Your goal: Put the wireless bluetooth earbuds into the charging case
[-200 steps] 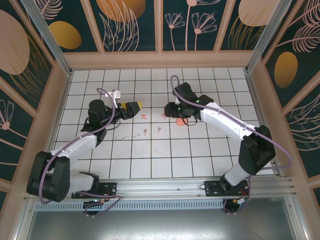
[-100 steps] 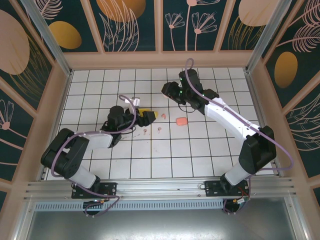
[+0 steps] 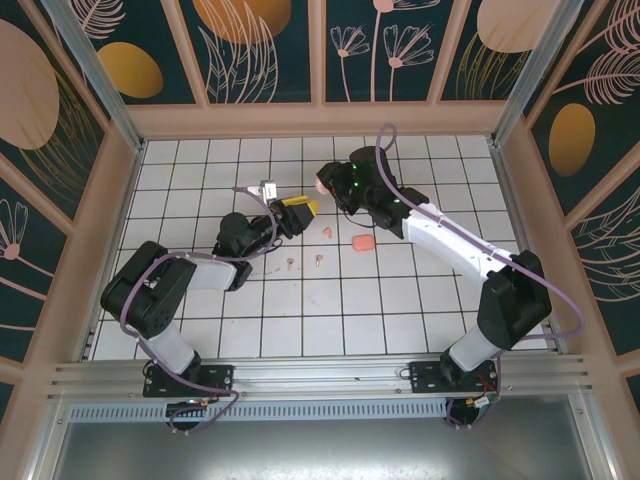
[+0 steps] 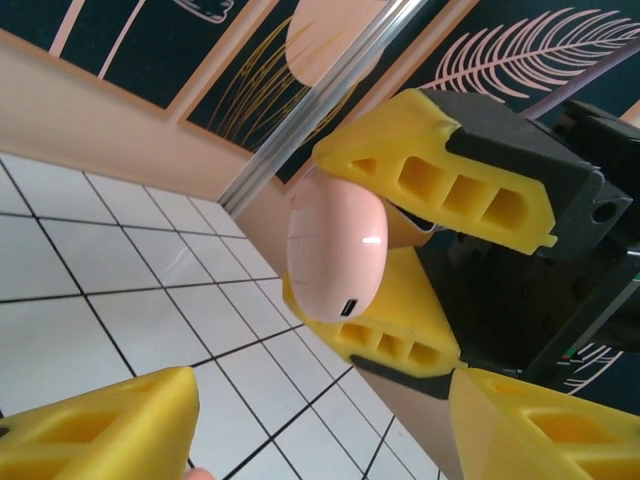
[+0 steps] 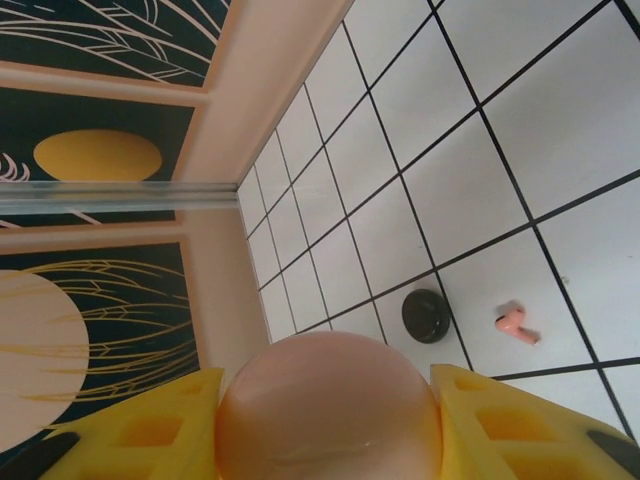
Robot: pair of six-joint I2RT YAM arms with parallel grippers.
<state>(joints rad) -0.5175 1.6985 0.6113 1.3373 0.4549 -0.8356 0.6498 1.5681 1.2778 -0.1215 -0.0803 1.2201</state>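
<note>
case (image 4: 335,250): frame centre, clenched in right gripper (image 3: 326,186) jaws.
left gripper (image 3: 303,208): jaws apart, empty, near case.
earbuds (image 5: 515,320): loose on worktop (image 3: 400,300), near the middle.
advice: square left jaws to case; pinch gently.

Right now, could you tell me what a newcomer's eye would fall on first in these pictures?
The pale pink charging case, gripped in the right tool over the back middle of the tiled table, faces the open left tool close beside it. Nearer the arms lie a coral case and tiny earbuds.
</note>
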